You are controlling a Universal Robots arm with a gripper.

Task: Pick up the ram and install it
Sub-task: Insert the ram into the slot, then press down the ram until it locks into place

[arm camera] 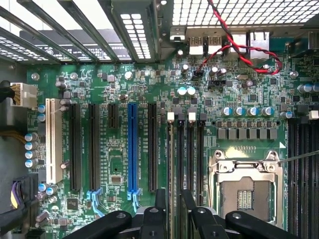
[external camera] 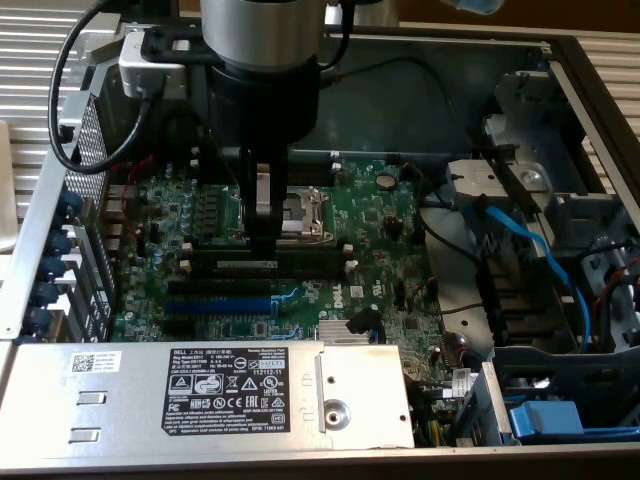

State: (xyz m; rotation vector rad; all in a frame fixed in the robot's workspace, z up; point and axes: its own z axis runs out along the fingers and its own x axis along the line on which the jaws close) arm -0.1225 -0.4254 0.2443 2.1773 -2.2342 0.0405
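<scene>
arm (external camera: pixel 262 40): upright, wrist aimed straight down | gripper (external camera: pixel 263 232): hangs vertical, jaws partly open | fingers (arm camera: pixel 160 204): black, parallel, tips pointing down

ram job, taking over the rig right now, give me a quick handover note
Gripper: open, holding nothing, low over the board. In the wrist view the ram runs between its fingers.
Ram: on edge among the black slots, next to the CPU socket. Cannot tell whether it is clipped in.
Done: gripper lined up on the ram.
Left: no grip made; seating unconfirmed.
</scene>
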